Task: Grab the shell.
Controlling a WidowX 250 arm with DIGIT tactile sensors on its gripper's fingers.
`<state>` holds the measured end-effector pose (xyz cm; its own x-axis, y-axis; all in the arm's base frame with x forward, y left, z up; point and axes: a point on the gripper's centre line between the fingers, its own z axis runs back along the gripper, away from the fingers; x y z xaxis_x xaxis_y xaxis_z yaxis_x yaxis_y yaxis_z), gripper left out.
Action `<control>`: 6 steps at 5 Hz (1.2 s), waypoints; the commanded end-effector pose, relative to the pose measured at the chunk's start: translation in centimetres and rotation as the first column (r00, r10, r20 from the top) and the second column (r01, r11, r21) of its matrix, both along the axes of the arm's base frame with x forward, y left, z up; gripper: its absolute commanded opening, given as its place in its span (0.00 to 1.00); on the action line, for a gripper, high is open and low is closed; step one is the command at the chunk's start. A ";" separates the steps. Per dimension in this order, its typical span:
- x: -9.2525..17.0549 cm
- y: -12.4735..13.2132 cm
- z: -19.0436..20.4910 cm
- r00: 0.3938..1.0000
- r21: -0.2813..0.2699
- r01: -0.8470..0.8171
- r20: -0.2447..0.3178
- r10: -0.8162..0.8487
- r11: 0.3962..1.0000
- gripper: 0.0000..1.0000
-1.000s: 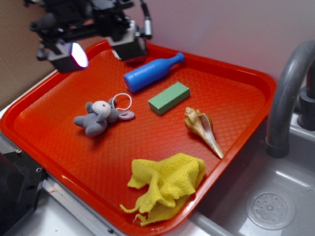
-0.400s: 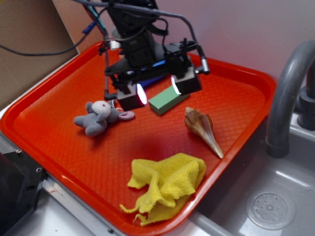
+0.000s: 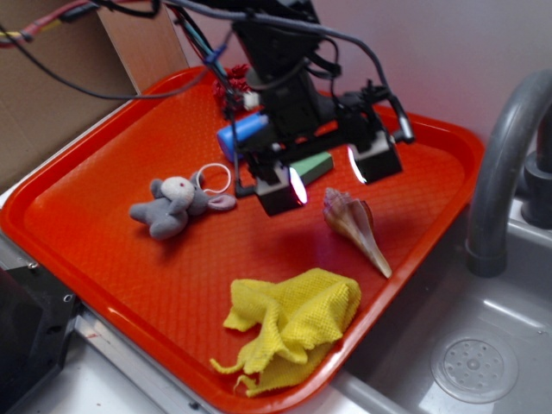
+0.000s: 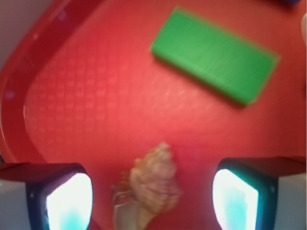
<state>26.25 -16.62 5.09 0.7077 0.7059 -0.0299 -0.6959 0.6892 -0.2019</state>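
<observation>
The tan-and-cream shell lies on the red tray, its pale tail pointing toward the tray's right rim. My gripper hovers above the shell's rounded end, jaws open wide, one finger on each side. In the wrist view the shell sits low between the two lit fingertips, with red tray showing on either side of it. The gripper holds nothing.
A green block lies just behind the gripper and shows in the wrist view. A blue bottle is partly hidden by the arm. A grey plush mouse lies left, a yellow cloth at the front. A sink faucet stands right.
The arm has swept from the tray's far left corner over the bottle and block to above the shell. The jaws stayed open. Objects have not moved.
</observation>
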 end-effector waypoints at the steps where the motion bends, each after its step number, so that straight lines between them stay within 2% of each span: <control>1: 0.9 0.0 -2.1 0.997 -0.029 -0.013 -0.075 0.010 1.000 1.00; 2: 0.7 -0.1 -2.7 0.997 -0.038 0.021 -0.080 -0.024 0.999 0.00; 3: 0.8 -0.2 -2.3 0.994 -0.061 0.082 -0.070 -0.086 0.995 0.00; 4: 2.9 3.1 2.9 0.947 0.112 0.312 0.037 -0.318 0.943 0.00; 5: 4.3 6.0 8.2 0.840 0.323 0.517 -0.011 -0.543 0.793 0.00; 6: 3.8 9.6 11.0 0.764 0.378 0.606 -0.032 -0.644 0.700 0.00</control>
